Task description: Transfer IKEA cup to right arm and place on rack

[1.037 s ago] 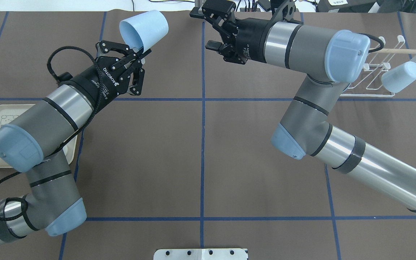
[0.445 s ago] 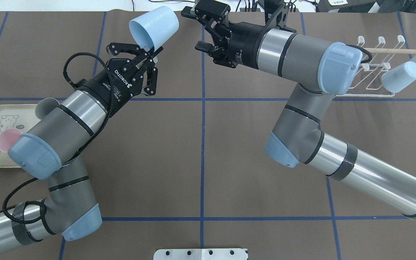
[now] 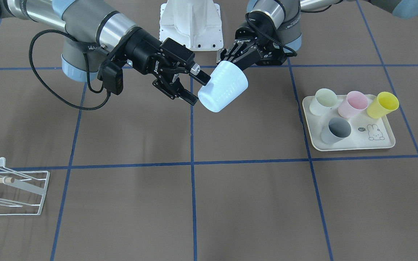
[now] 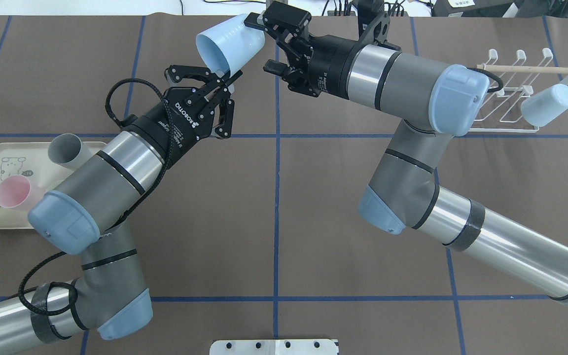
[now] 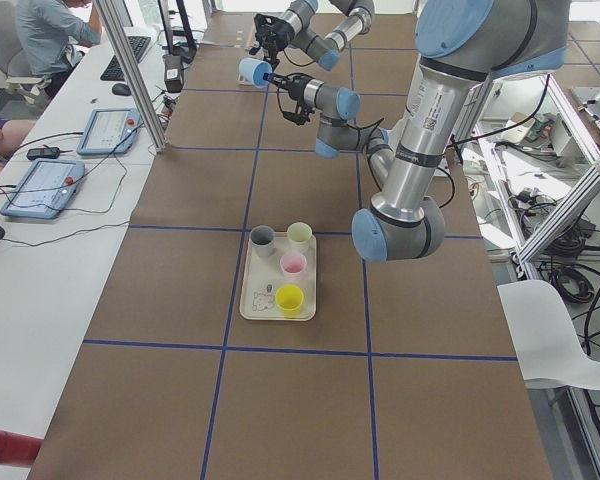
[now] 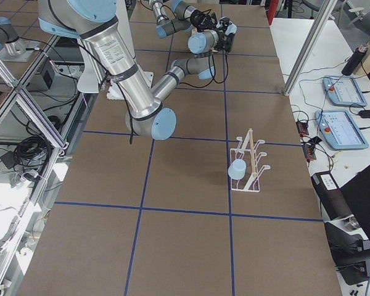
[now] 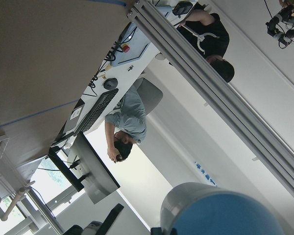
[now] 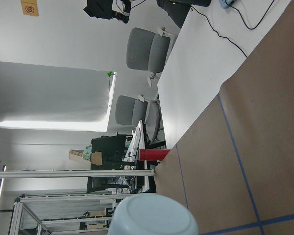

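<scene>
My left gripper (image 4: 224, 80) is shut on the rim of a light-blue IKEA cup (image 4: 230, 41) and holds it tilted in the air over the far middle of the table. In the front view the left gripper (image 3: 228, 62) pinches the cup (image 3: 225, 88) at its top edge. My right gripper (image 4: 263, 43) is open, its fingers on either side of the cup's base end (image 3: 199, 90), not closed on it. The cup's base fills the bottom of the right wrist view (image 8: 154, 215). The white wire rack (image 4: 508, 111) with its wooden rod stands at the far right.
Another light-blue cup (image 4: 548, 104) hangs on the rack. A cream rabbit-printed tray (image 3: 350, 145) on my left holds grey, pale, pink and yellow cups. Operators sit at a desk beyond the table's far edge.
My left arm has carried the cup to the right. My right gripper has moved left, and its open fingers now flank the cup's base.
</scene>
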